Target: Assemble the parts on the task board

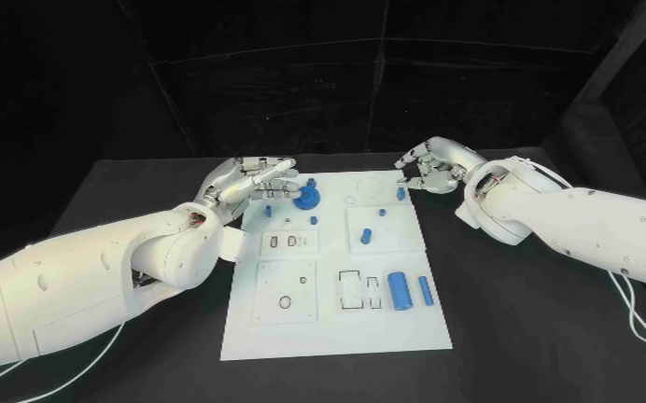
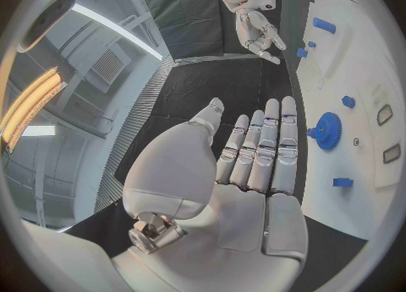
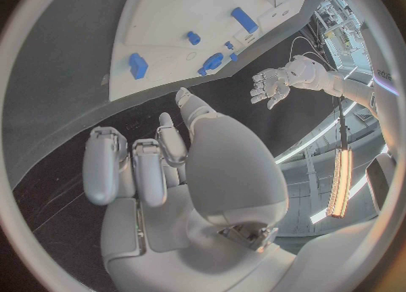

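Observation:
The white task board lies lengthwise in the middle of the table. A blue gear stands near its far left corner, also seen in the left wrist view as the gear. Small blue pegs are dotted over the far half. A thick blue cylinder and a thinner one lie at the near right. My left hand hovers by the far left corner, its fingers straight and holding nothing. My right hand hangs over the far right corner, fingers loosely bent, holding nothing.
Several cut-out slots and holes mark the near half of the board. Black table surrounds the board on both sides. A white cable trails under my right arm.

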You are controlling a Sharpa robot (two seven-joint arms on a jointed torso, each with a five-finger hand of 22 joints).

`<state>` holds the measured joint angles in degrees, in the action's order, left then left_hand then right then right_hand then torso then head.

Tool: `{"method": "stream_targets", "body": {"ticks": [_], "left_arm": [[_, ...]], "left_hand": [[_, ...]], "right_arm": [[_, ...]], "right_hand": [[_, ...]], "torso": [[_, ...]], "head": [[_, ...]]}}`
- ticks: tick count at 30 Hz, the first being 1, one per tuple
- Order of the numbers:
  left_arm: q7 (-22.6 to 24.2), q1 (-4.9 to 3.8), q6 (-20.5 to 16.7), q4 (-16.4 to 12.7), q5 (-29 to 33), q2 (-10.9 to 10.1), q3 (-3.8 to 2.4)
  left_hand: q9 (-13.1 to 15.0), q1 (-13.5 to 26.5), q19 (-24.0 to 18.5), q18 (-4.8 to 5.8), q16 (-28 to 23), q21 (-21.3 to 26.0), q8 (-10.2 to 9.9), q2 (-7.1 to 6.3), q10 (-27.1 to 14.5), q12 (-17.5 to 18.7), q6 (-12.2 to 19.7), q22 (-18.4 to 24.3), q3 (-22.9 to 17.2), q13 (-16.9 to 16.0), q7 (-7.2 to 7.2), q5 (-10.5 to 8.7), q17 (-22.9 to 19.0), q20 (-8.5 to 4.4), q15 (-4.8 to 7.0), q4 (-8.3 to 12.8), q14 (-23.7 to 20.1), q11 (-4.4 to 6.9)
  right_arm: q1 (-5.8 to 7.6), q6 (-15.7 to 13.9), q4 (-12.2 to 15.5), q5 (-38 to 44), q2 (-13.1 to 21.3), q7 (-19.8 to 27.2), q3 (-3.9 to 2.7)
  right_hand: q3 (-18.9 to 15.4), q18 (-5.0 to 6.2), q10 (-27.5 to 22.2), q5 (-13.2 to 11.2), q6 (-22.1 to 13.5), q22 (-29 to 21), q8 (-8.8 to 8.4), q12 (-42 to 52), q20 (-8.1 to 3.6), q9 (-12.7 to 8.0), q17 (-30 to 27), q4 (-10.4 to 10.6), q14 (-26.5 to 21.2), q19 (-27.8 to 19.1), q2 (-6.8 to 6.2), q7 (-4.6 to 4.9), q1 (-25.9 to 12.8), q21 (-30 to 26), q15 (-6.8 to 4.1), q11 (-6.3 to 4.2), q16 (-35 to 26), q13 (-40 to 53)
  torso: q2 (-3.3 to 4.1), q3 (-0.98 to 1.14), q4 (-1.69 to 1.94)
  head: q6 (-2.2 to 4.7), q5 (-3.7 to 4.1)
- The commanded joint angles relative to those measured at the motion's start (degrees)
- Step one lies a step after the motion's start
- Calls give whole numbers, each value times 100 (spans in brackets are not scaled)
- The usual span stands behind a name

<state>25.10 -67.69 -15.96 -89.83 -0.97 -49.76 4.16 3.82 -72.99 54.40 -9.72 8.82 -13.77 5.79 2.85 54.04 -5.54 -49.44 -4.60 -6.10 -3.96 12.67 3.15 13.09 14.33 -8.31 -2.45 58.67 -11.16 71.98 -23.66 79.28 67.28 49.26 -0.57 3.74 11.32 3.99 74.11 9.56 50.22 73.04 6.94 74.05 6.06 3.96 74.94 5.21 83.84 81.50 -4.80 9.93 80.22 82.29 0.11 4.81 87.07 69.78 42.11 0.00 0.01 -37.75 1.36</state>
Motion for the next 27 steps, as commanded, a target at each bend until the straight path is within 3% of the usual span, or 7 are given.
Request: {"method": "stream_targets", "body": {"ticks": [1,5,11,13,27], "left_arm": [[52,-4,109,20,-34,22,-3],[48,-1,124,37,-34,41,-3],[46,6,138,57,-34,54,-2],[47,7,141,64,-34,55,-2],[50,11,149,86,-33,46,-1]], "left_hand": [[-5,-31,12,-69,-26,21,-38,10,9,20,21,9,12,5,123,9,5,-1,-3,34,-15,3],[-5,-32,12,-69,-27,21,-38,14,8,20,21,9,11,6,123,10,7,-1,-3,36,-15,2],[-5,-32,12,-69,-27,21,-38,14,8,20,21,9,11,6,123,10,7,-1,-3,36,-15,2],[-5,-32,12,-69,-27,21,-38,14,8,20,21,9,11,6,123,10,7,-1,-3,36,-15,2],[-5,-31,12,-69,-29,23,-39,23,7,21,21,11,10,6,123,9,9,0,-4,39,-16,2]], "right_arm": [[-2,14,-144,-227,32,446,-1],[-84,34,-302,-70,24,527,-1],[-215,82,-514,14,-53,593,-1],[-251,96,-581,25,-75,604,-1],[-356,250,-781,41,-157,677,-2]], "right_hand": [[-10,-58,4,40,-51,9,-27,-16,26,-8,874,-37,479,32,-29,-6,41,33,20,-2,24,-13],[-8,-59,-1,58,-55,15,-28,-21,27,-8,882,-43,481,34,-27,-5,48,36,21,-1,27,-18],[-11,-58,-5,67,-66,12,-33,-25,28,-10,884,-44,481,33,-30,-3,47,35,23,0,28,-22],[-11,-58,-6,68,-65,13,-33,-26,28,-9,884,-44,481,33,-30,-3,47,35,23,0,28,-23],[-14,-59,-12,76,-63,16,-31,-32,29,-8,887,-46,482,34,-35,-1,45,36,24,2,29,-29]], "torso": [[4,4,-3],[2,-8,3],[3,-9,17],[-1,-21,20],[0,-23,-1]], "head": [[-31,33],[-31,61],[-47,78],[-42,80],[-41,121]]}}
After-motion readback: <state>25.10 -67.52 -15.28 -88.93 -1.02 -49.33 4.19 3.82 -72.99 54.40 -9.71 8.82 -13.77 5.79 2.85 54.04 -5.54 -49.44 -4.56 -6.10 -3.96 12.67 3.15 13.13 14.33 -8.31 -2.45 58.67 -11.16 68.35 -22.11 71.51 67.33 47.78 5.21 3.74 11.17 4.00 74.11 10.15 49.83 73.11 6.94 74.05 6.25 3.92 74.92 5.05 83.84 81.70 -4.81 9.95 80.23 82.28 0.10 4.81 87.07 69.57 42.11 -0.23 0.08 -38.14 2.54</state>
